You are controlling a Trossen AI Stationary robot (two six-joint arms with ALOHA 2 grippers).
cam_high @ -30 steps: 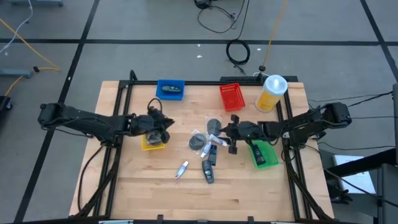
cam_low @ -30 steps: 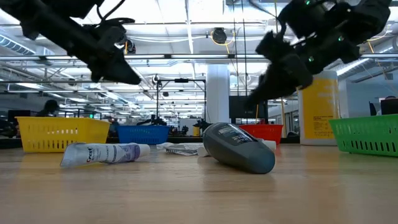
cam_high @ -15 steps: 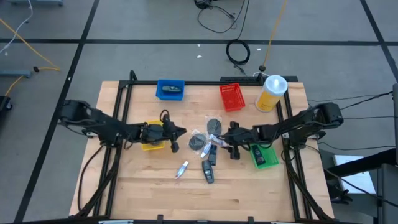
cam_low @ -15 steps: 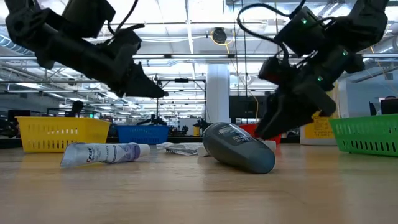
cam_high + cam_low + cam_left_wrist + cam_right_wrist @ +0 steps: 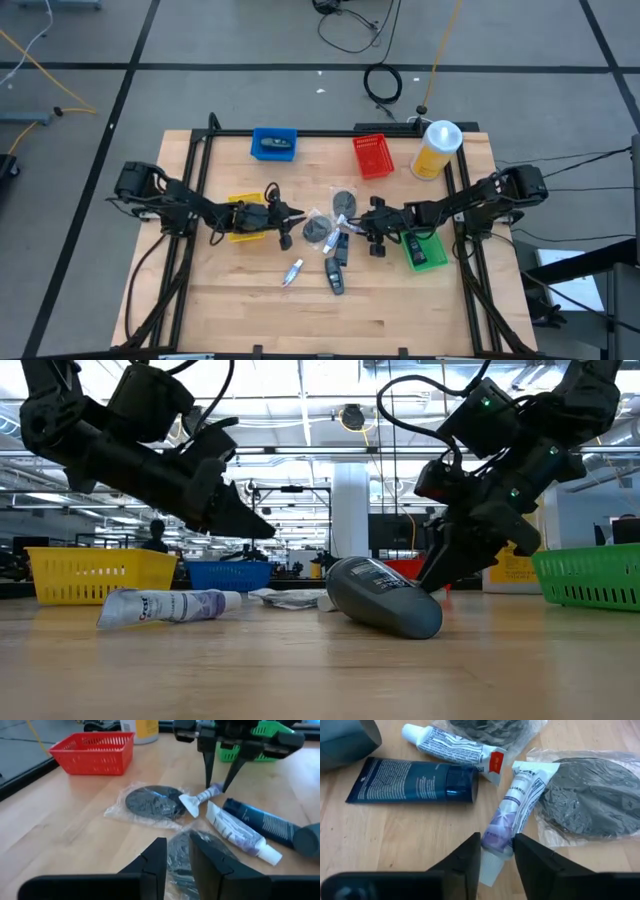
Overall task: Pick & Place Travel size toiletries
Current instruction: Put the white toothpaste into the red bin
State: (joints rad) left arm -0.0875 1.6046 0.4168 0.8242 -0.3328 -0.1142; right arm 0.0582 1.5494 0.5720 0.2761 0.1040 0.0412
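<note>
Wooden counter (image 5: 400, 305) carries four bins: blue (image 5: 274, 143), red (image 5: 371, 155), yellow (image 5: 243, 221), green (image 5: 424, 249). A yellow canister (image 5: 436, 150) stands at one corner. Wrapped discs (image 5: 320, 226), tubes (image 5: 293, 272) and bottles (image 5: 334, 276) lie mid-counter.

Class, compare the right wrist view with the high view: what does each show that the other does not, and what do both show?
Only the right wrist view: the print on the purple-white tube whose cap end the right gripper's fingers are closing around.

Only the high view: the blue bin, red bin, yellow canister and left gripper.

Both: the dark blue tube and wrapped grey discs.
</note>
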